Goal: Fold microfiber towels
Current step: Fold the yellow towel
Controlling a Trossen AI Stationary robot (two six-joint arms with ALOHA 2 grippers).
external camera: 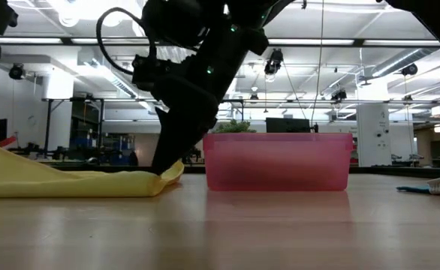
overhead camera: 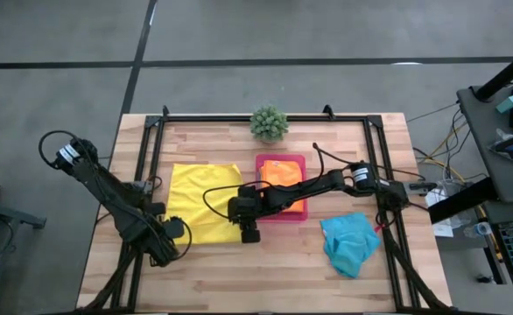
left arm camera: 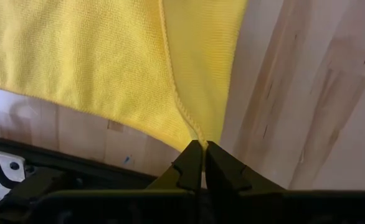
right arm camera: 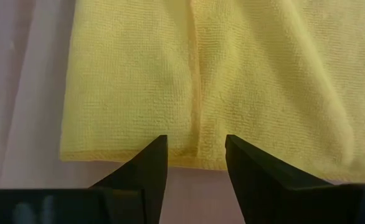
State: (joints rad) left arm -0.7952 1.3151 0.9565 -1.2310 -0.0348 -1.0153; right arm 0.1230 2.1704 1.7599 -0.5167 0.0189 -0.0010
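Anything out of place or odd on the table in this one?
Mostly tidy. The turquoise towel lies crumpled near the right edge, unlike the yellow towel spread flat. The left gripper is shut on the yellow towel's edge; the right gripper is open over it.

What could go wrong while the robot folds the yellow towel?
1. The left hand is shut on only a thin bit of the yellow towel's edge, so it might slip out.
2. The right hand is open over the towel's edge and might miss it or bunch it up.
3. The right arm reaches right over the pink tray, so it might bump it.
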